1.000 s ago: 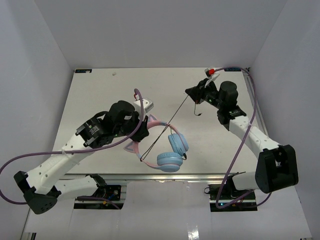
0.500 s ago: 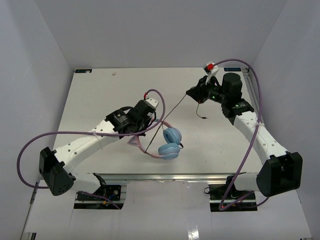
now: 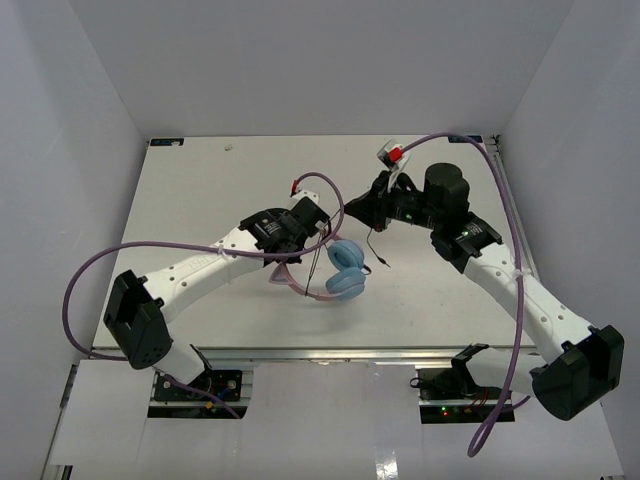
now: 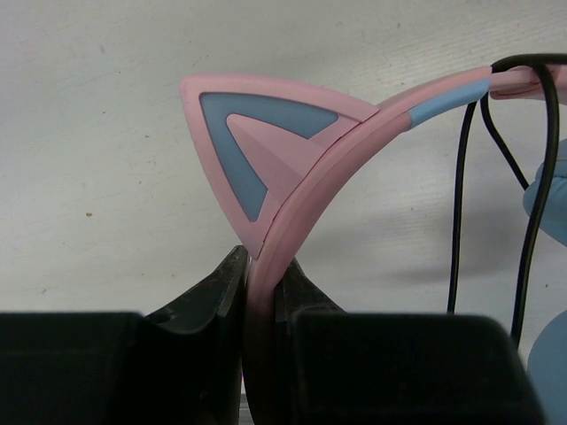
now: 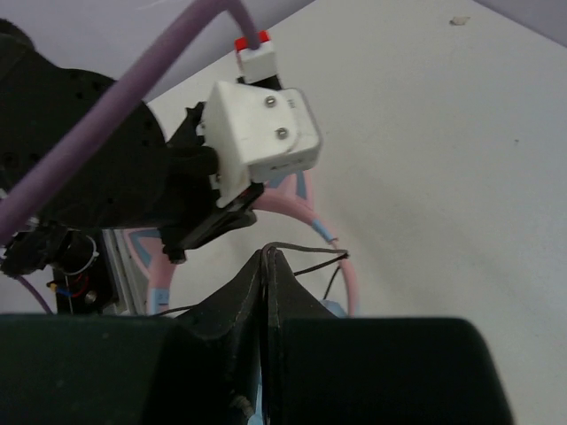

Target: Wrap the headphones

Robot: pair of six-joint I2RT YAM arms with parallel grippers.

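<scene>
Pink headband (image 4: 319, 181) is clamped in the left gripper (image 4: 264, 270), headphones (image 3: 345, 283) mid-table. At one o'clock the right gripper (image 5: 266, 258) pinches the cable (image 5: 306, 251) — a hard tug could slip it free.

— What carries everything?
— A matte white tabletop (image 3: 200, 190), with a metal rail (image 3: 330, 352) running along its near edge.
— Any marks on it?
— A tiny pale speck (image 3: 230, 147) near the far edge, left of centre. There's a small black sticker (image 3: 165, 142) at the far-left corner.
— And around it?
— Plain pale walls (image 3: 320, 60) on three sides.
</scene>
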